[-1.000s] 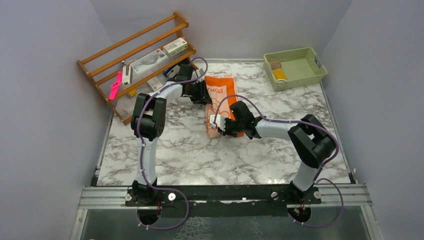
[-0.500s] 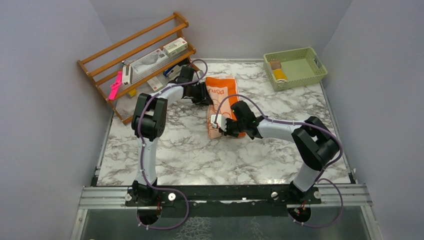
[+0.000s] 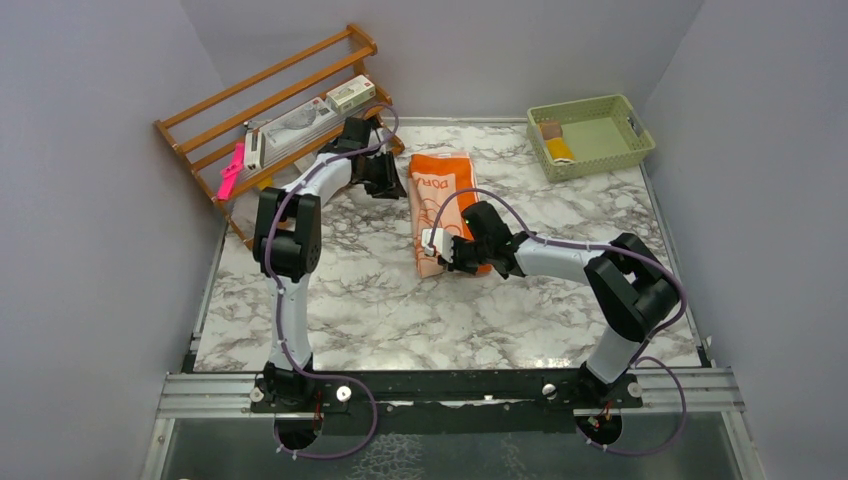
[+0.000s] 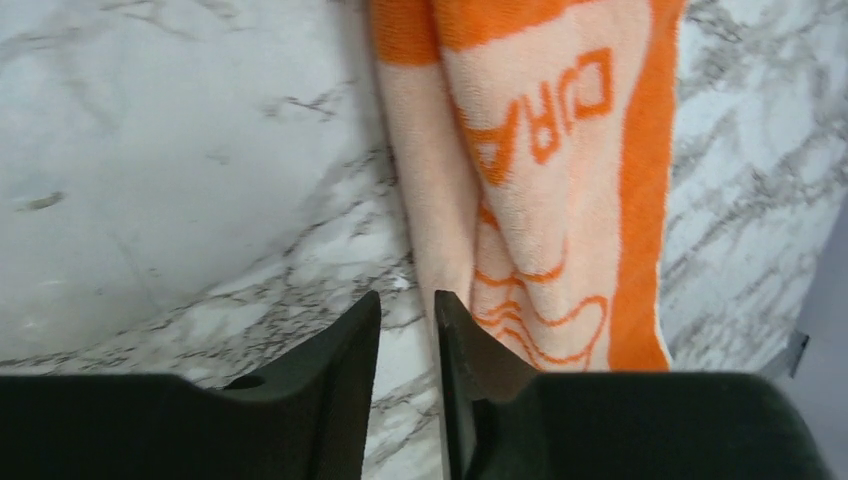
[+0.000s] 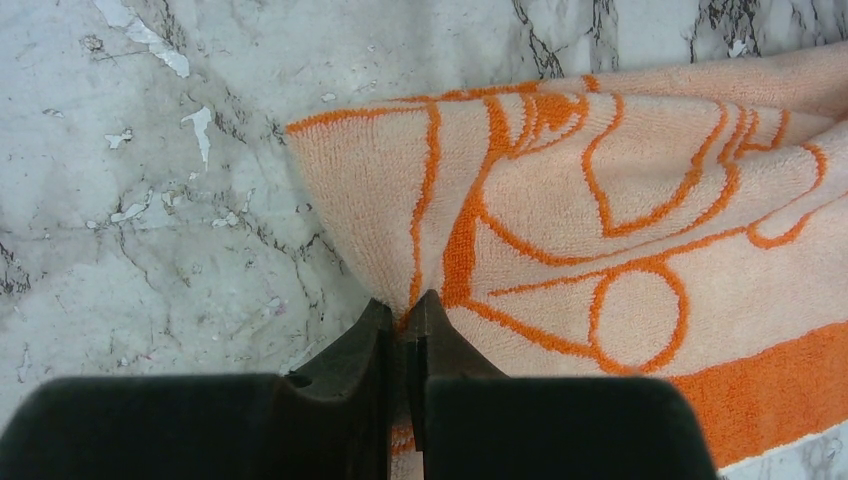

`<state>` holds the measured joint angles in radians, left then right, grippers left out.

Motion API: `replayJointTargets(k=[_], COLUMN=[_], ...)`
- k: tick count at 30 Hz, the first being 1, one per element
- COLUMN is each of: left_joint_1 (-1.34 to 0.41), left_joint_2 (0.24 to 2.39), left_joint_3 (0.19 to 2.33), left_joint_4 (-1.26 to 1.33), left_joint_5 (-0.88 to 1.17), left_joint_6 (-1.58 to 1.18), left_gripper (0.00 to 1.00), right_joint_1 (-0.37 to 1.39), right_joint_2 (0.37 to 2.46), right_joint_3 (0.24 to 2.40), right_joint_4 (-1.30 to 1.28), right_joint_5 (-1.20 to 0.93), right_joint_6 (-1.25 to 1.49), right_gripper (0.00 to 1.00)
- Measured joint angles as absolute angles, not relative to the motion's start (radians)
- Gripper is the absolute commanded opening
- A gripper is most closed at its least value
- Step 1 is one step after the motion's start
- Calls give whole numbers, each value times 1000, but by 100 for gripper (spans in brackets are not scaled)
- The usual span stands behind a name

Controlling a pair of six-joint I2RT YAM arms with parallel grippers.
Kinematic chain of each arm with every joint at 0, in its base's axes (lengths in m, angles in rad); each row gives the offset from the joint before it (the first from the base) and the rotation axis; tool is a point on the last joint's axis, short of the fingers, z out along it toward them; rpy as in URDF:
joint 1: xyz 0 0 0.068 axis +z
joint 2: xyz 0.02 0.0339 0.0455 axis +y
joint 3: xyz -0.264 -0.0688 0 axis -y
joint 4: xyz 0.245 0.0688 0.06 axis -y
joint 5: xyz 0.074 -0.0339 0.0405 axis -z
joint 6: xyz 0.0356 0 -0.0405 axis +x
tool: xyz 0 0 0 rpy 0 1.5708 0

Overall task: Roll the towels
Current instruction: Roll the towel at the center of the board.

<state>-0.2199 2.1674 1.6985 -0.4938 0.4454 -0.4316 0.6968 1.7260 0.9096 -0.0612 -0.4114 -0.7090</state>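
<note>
The orange and pale peach towel (image 3: 447, 195) lies folded into a long strip on the marble table, running from far to near. My right gripper (image 3: 444, 256) is shut on its near-left edge; the right wrist view shows the jaws (image 5: 408, 300) pinching a fold of the printed cloth (image 5: 600, 170). My left gripper (image 3: 397, 185) is just left of the towel's far end, not touching it. In the left wrist view its jaws (image 4: 407, 297) stand slightly apart over bare marble, the towel (image 4: 540, 150) to their right. A small mustard-yellow roll (image 3: 559, 149) lies in the green basket.
A wooden rack (image 3: 280, 120) holding boxes and a pink item stands at the far left, close behind my left arm. The green basket (image 3: 640, 140) sits at the far right with a brown item beside the yellow roll. Grey walls enclose the table.
My left gripper has drawn back a little from the towel's far-left edge, left toward the rack. My right gripper has stayed shut on the near edge.
</note>
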Motion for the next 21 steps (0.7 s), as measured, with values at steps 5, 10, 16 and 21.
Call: replayJointTargets(k=[5,10,16,21], left_joint_1=[-253,-307,-336,-336], left_joint_2=[2167,2170,2213,2270], left_joint_3=[1717,1733,1779,1830], left_joint_4=[-481,-485,-490,-504], left_joint_5=[551,598,614,615], left_joint_6=[-439,-439,-439,-439], left_gripper=[22,22,22,21], right_joint_1=[697,697,697,697], right_joint_2=[1726,1726,1726,1726], right_joint_3=[910,910,910,910], right_joint_4=[-63,-64,-64,-64], right_joint_5=[-405,-399,-392,-387], right_joint_6=[-707,-707,-704,-704], right_gripper=[1,1,1,1])
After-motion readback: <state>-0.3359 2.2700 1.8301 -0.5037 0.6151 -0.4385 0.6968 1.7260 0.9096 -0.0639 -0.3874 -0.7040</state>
